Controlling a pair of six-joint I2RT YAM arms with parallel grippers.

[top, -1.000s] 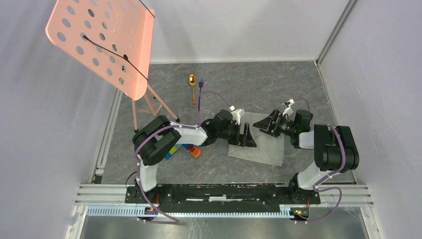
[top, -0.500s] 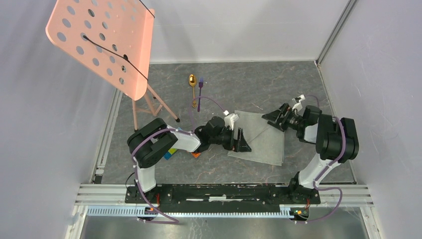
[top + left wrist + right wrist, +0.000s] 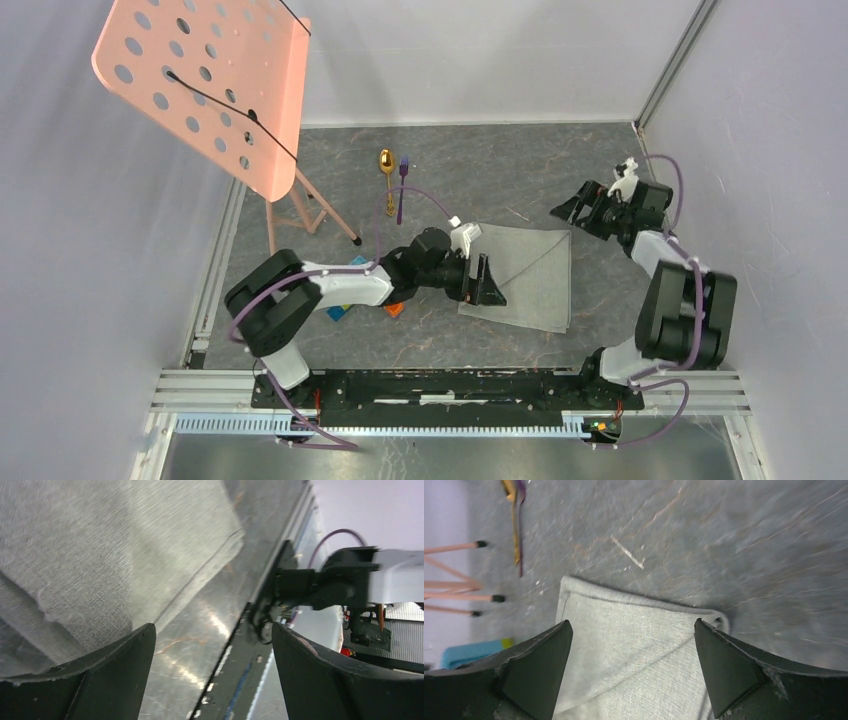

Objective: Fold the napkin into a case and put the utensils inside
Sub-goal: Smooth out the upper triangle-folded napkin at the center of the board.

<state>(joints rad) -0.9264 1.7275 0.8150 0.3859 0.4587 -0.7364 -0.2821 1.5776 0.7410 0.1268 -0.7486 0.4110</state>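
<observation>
Withdrawn past the napkin's (image 3: 530, 275) far corner: right gripper (image 3: 578, 207), gaping, empty. Left gripper (image 3: 490, 285) likewise wide, empty, cloth edge just beneath. Pinch that hem low; fold evenly across.

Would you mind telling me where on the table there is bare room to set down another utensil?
The far stretch between the fork and the right gripper is bare, as is the near strip between the napkin and the rail. The left is crowded: stand legs, toy blocks and the left arm.
</observation>
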